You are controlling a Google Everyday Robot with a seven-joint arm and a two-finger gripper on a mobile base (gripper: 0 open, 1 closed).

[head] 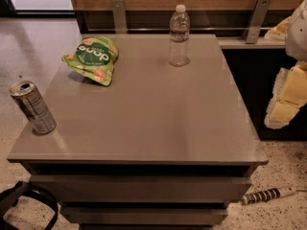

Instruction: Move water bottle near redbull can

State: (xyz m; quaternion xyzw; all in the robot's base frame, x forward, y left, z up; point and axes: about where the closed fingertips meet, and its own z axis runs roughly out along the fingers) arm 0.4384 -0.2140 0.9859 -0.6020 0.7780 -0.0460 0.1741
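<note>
The water bottle, clear with a white cap and a thin label band, stands upright at the far middle of the grey table. The redbull can, slim and silver-grey with a pull-tab top, stands at the table's left front corner, leaning a little in view. My gripper shows as pale yellow and white parts at the right edge of the view, off the table's right side and well apart from both the bottle and the can.
A green snack bag lies at the far left of the table, between the bottle and the can. A wooden wall panel with metal brackets runs behind. A black strap and a striped stick lie on the floor.
</note>
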